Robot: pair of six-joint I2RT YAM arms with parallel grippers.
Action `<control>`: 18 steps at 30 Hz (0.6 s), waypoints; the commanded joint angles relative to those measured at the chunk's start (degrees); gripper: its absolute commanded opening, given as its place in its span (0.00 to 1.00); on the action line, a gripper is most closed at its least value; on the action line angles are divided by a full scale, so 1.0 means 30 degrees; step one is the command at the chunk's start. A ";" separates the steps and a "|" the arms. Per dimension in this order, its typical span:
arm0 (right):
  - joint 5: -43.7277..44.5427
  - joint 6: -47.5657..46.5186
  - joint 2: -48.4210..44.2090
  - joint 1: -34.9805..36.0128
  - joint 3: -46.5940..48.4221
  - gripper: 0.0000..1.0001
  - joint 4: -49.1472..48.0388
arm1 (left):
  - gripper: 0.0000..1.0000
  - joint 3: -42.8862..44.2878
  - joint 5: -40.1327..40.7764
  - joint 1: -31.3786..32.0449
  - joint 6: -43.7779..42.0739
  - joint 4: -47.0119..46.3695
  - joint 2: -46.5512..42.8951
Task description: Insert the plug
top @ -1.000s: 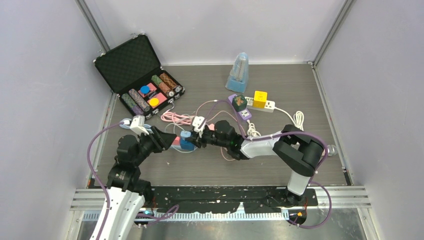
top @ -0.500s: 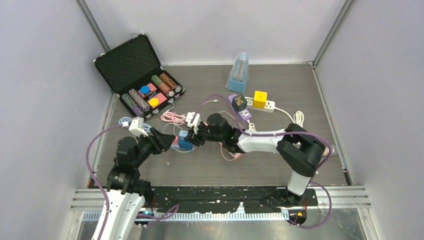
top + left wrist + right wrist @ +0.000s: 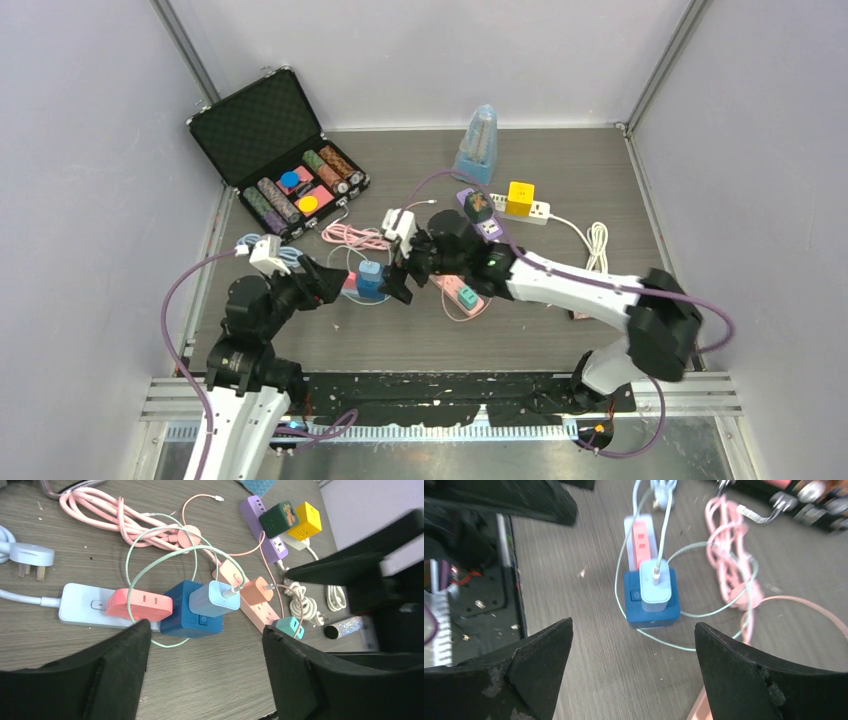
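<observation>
On top of the blue cube adapter point(image 3: 187, 617), left of table centre, the pale blue plug point(image 3: 214, 599) is sitting in a socket. Its thin pale cable point(image 3: 662, 535) is running out of the outer face and looping over the grey tabletop point(image 3: 570, 170). The cube is standing on one end of a white power strip point(image 3: 80, 611), touching a coral adapter point(image 3: 139, 605) plugged in next to it.

Left gripper point(image 3: 205, 665): hovering low on the near-left side of the cube, jaws spread wide, gripping nothing. Right gripper point(image 3: 634, 670): hanging over the cube from the opposite side, jaws likewise parted and empty. Neither is touching the plug.

Writing: none readable.
- The blue cube is showing a small round button mark on its side; the symbol is too small to make out.
- A dark green cube point(image 3: 279, 517) on the purple strip point(image 3: 257, 522) is carrying an orange printed figure, not legible.
- A yellow cube point(image 3: 307, 520) is sitting just beside it.

Hidden or unclear:
- The plug's prongs are lying out of sight inside the cube, so seating depth cannot be judged.
- The right arm's black bulk point(image 3: 385, 580) is blocking the right side of the left wrist view.
- The pink coiled cable point(image 3: 110, 512) and an orange plug point(image 3: 256, 591) on a pink strip point(image 3: 262, 616) are tangling behind the cube.
- The open chip case point(image 3: 262, 125) is showing sharply only from the top camera.
</observation>
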State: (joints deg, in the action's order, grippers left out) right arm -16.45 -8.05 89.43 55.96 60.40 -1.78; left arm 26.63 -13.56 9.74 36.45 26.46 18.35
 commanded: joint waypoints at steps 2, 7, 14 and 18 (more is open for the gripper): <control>0.2011 0.0729 -0.5403 -0.0051 -0.1083 0.95 -0.0794 | 0.88 0.1759 0.1786 0.0014 -0.0644 0.2590 -0.1214; 0.9071 0.0913 -1.1669 -0.0051 -0.3250 0.95 -0.0027 | 0.97 0.4007 0.3288 0.0006 -0.1526 0.6254 -0.2321; 1.8144 0.2307 -2.1245 -0.0052 -0.4384 0.95 0.5563 | 1.00 0.6399 0.4009 0.0022 -0.2922 0.9340 -0.4176; 2.0882 0.3676 -2.4275 -0.0051 -0.3070 0.95 0.9297 | 1.00 0.7586 0.3050 0.0007 -0.3574 1.0613 -0.4688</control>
State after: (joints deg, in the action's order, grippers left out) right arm 31.38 -1.56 22.17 55.86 47.46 13.63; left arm 46.13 -3.09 9.74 29.19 52.31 5.30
